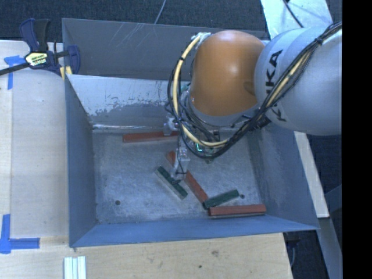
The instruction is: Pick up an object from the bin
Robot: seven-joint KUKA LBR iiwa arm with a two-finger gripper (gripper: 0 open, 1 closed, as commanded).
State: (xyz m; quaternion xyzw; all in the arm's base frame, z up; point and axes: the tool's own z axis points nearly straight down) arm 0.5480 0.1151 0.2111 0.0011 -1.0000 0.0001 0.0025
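My gripper [182, 165] hangs below the orange wrist cover, low over the middle of the bin floor. Right beneath its tip lies a short dark green bar [172, 182], slanting toward the front right. A red-brown bar [196, 189] lies at a similar slant just to the right of the green one, its upper end near the gripper's tip. A small red-brown piece [171, 155] shows just left of the gripper. I see nothing held.
Another red-brown bar [145, 136] lies along the foot of the back wall. A second dark green bar [221, 199] and a long red-brown bar [237, 211] rest by the front right wall. The front left corner of the floor is bare grey metal.
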